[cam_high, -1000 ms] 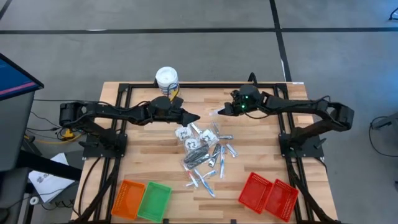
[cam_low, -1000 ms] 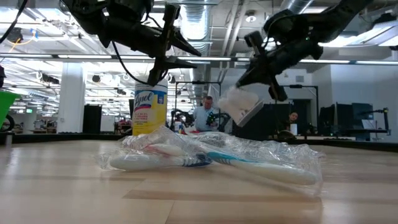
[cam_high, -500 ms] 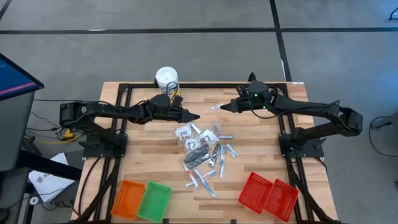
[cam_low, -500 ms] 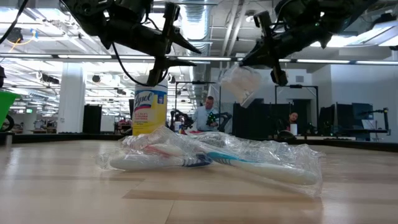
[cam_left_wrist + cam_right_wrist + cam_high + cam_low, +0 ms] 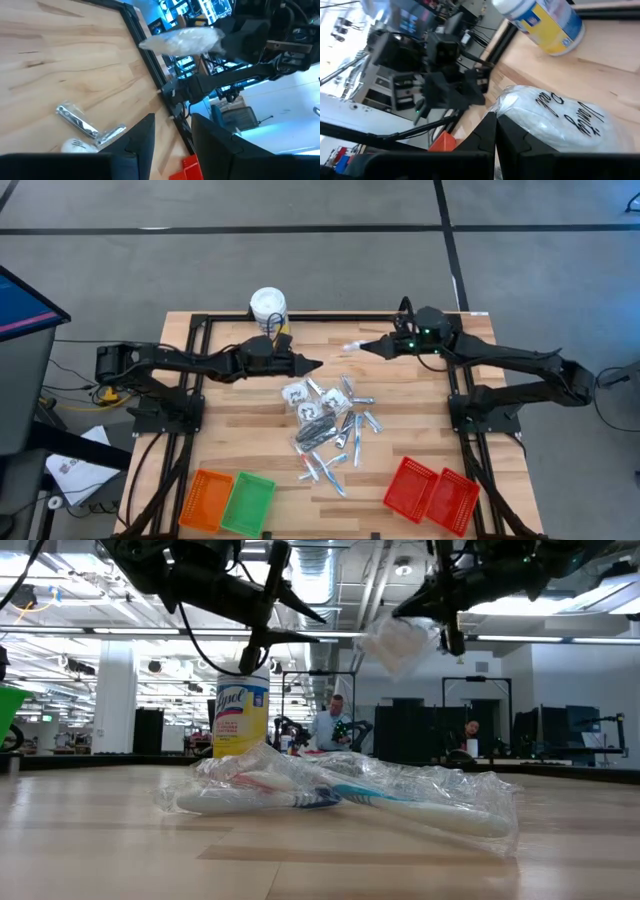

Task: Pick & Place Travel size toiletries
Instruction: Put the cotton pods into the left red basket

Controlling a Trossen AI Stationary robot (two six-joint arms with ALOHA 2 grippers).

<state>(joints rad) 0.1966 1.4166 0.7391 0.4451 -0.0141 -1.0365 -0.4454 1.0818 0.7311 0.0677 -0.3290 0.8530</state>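
The right end effector (image 5: 366,346) was clenched on a white plastic-wrapped sachet with black handwriting (image 5: 560,120), held in the air above the far side of the wooden table (image 5: 420,440), so the carry step seemed in hand. The left end effector (image 5: 318,364) hovered nearby, half parted and empty. Next, the sachet probably needed carrying to a red mesh basket (image 5: 412,485) and letting go there

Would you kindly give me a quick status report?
Right gripper shut on white sachet, raised. Left gripper open, empty, beside pile of toiletries. Nothing obstructing.
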